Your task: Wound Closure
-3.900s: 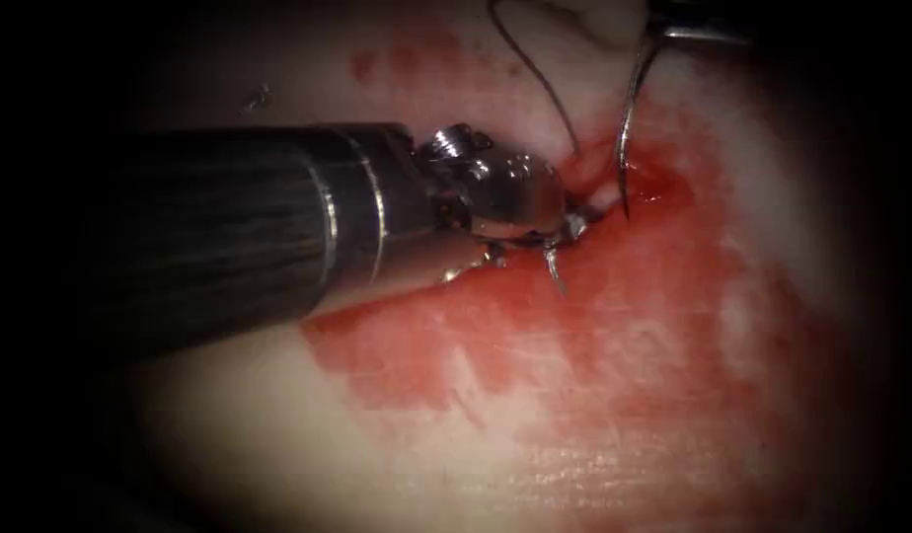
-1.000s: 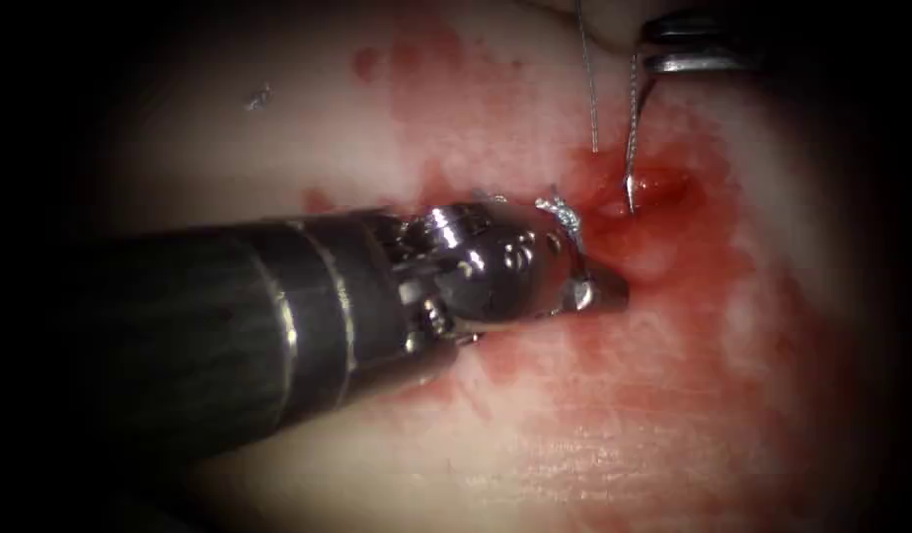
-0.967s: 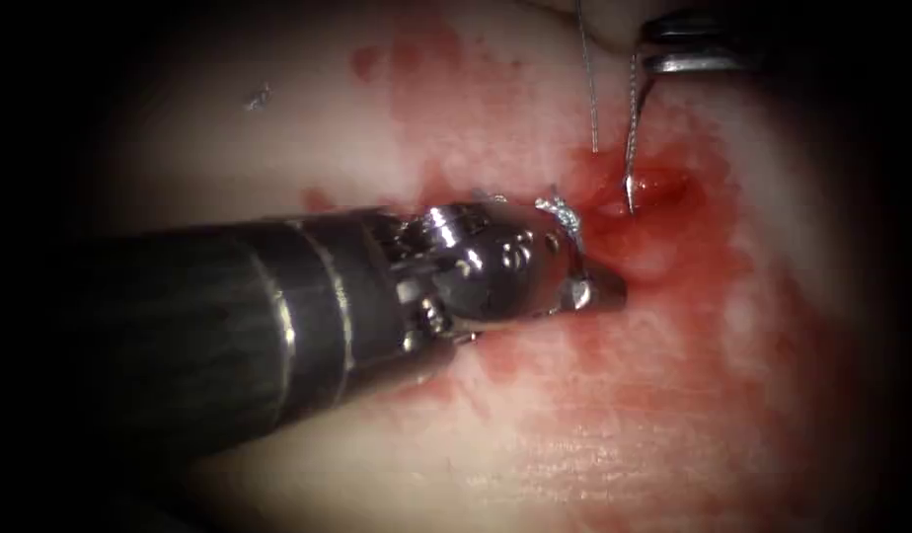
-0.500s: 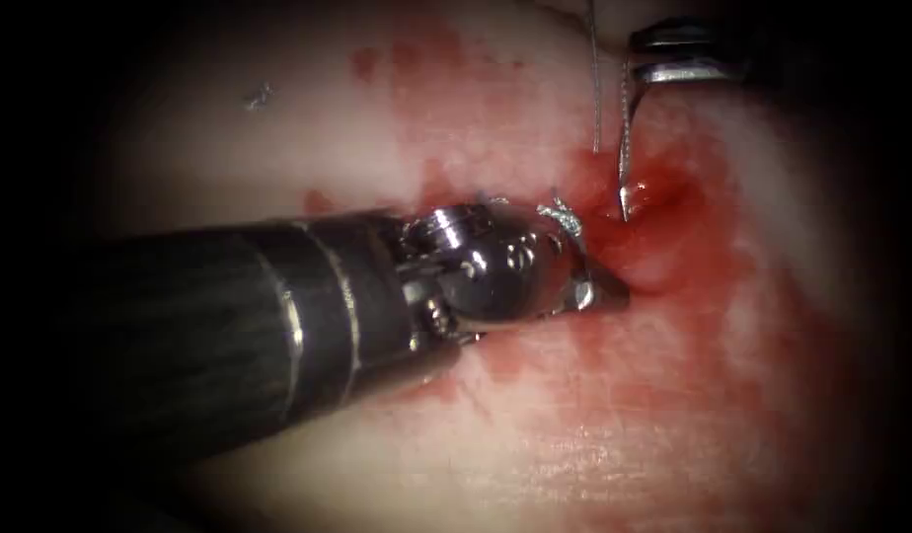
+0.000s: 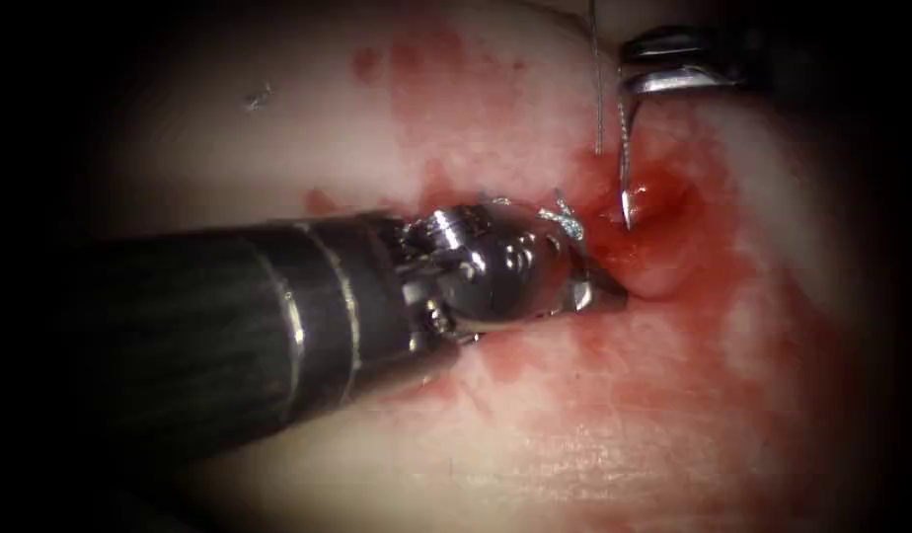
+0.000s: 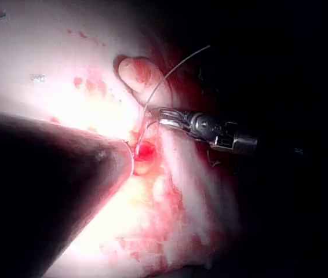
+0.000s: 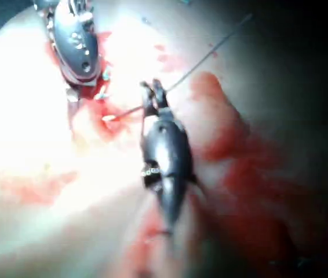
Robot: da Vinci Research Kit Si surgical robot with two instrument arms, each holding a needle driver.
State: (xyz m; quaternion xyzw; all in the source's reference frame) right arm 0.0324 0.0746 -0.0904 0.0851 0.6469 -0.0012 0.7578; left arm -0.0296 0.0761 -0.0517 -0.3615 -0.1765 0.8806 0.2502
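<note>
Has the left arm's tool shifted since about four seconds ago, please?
Yes: the left tool now lies lower, below the knot, pressing the tissue left of the needle.

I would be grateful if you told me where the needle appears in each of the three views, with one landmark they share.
Endoscope view: the needle hangs from the right tool, tip at the red pool.
Left wrist view: needle between right tool and pool.
Right wrist view: needle beside the right tool.
Shared landmark: the red pool.

A surgical training bench: pale tissue (image 5: 308, 118) stained with red fluid (image 5: 673, 296), worked by two robotic tools under a tight, dark-edged spotlight.
</note>
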